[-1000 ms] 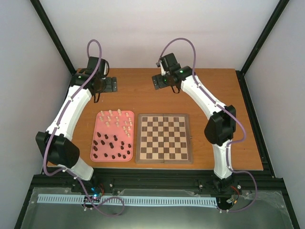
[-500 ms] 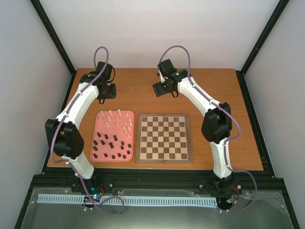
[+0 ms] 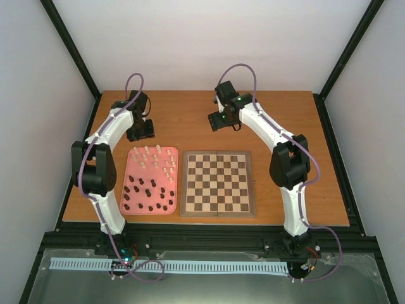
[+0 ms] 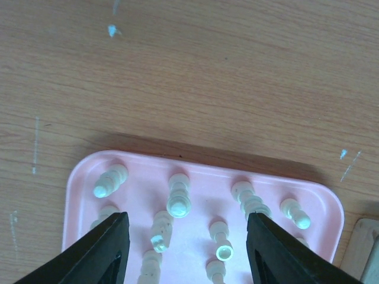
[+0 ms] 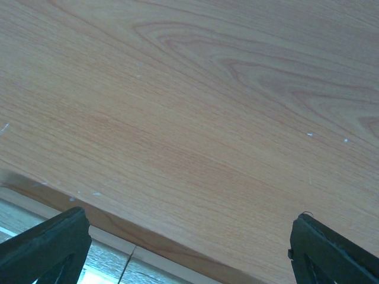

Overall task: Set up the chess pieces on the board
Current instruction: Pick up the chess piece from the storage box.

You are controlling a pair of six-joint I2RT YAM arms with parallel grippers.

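Left pincer point(image 4: 186, 236) spread, gripping nothing, above the tray's point(image 4: 83, 171) 12 o'clock edge. Right pincer point(image 5: 189, 236) spread, over the worktop point(image 5: 207, 106) at 12 o'clock of the board point(image 3: 218, 183). Chess pieces point(image 4: 179, 201) sit on the tray, at the board's 9 o'clock.

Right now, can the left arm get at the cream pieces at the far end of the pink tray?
Probably yes: the left arm's jaws stand apart above the cream chess pieces on the pink tray, nothing between.
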